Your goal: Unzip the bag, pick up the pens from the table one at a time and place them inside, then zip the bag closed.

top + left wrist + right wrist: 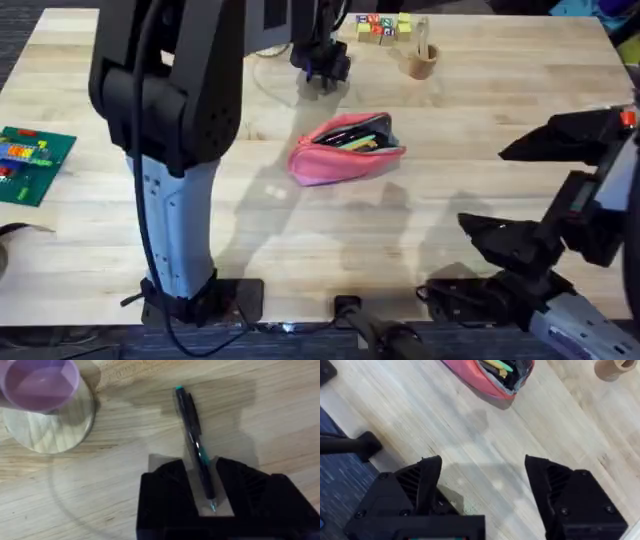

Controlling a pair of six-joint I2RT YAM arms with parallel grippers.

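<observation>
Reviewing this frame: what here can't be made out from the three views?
- Overhead: the black pen is covered by the left hand above it.
- Left wrist: the pen lies between the open fingers; whether either finger touches it is unclear.
- Overhead: in the bag a yellow pen shows; other dark shapes blend with the lining.
- Right wrist: the bag is cut off by the picture's edge, so its zipper pull can't be found.
</observation>
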